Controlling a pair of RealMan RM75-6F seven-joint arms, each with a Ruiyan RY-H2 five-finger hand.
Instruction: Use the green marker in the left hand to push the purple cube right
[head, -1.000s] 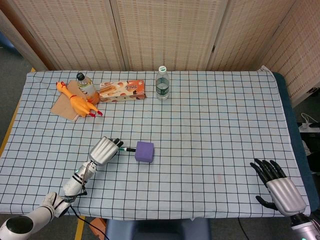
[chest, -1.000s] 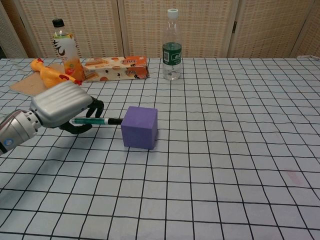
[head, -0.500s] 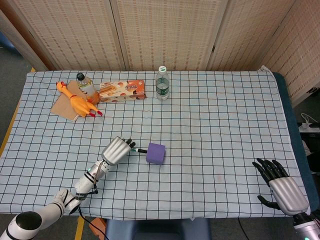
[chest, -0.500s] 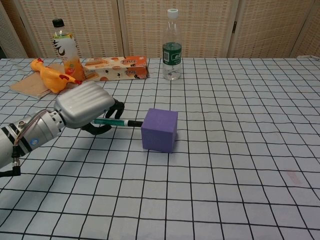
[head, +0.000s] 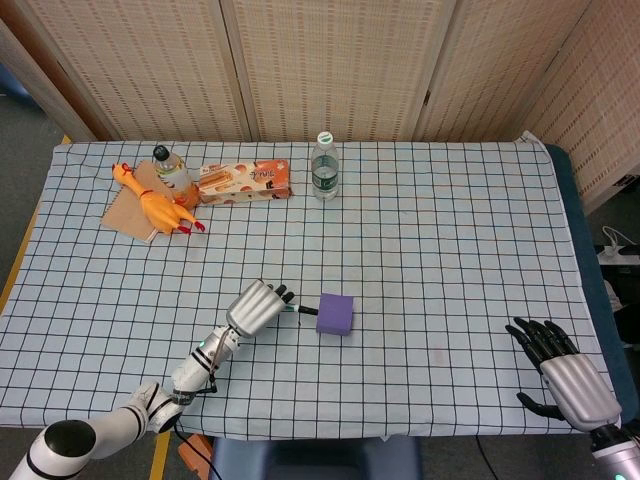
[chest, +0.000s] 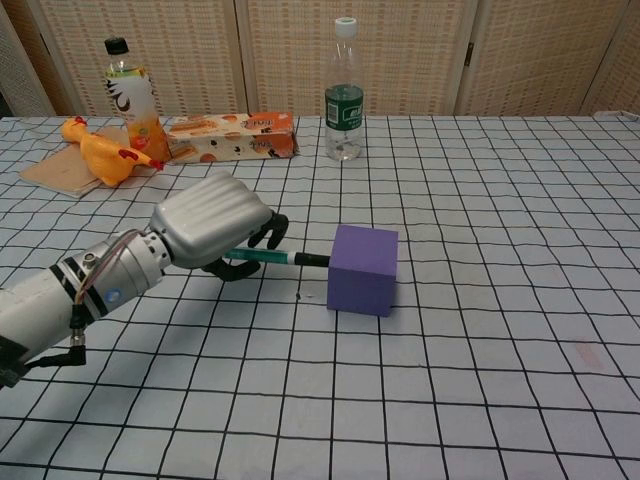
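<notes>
Mid-push. Left hand (chest: 213, 221) with fingers (chest: 268, 230) curled around green marker (chest: 262, 256), tip touching purple cube (chest: 364, 270) just right of them on the checked bench (head: 450, 250). Right hand (head: 562, 372) idle, fingers spread, well apart. Probably more rightward pushing left, endpoint unknown.

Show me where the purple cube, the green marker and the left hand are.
purple cube (chest: 362, 278): chest view, front face.
green marker (chest: 262, 257): chest view, green barrel next to the fingers.
left hand (chest: 210, 220): chest view, silver back of the hand.
</notes>
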